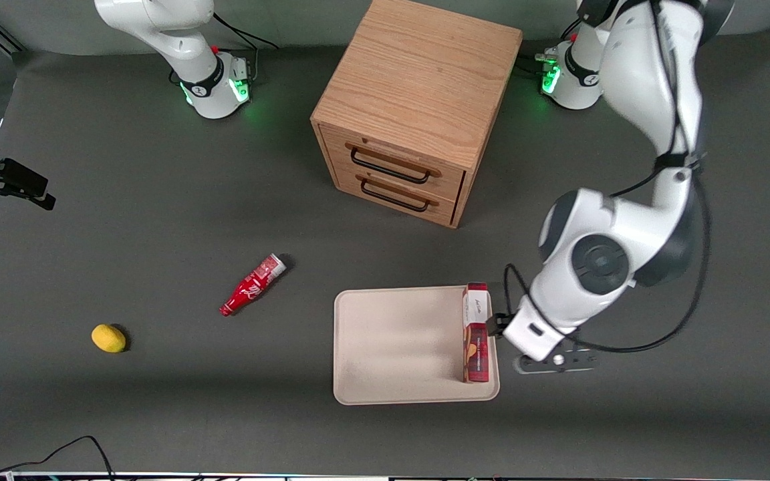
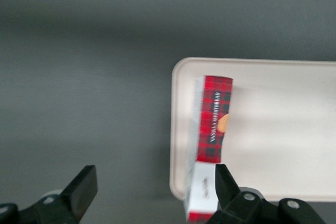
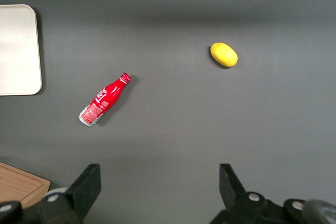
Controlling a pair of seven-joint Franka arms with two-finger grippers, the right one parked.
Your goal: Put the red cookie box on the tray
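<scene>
Our tool (image 2: 152, 192) hangs spread apart, both fingers well above the cookie box (image 1: 476, 334) on the tray (image 1: 392, 347) rim edge; we judge a nudge could topple it.

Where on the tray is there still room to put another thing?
Most of the tray is bare: the wide patch from the box toward the parked arm's end. The box stands along the edge toward the working arm, so that strip is crowded. The open pincer hovers high above the table, both fingers well above the box.
</scene>
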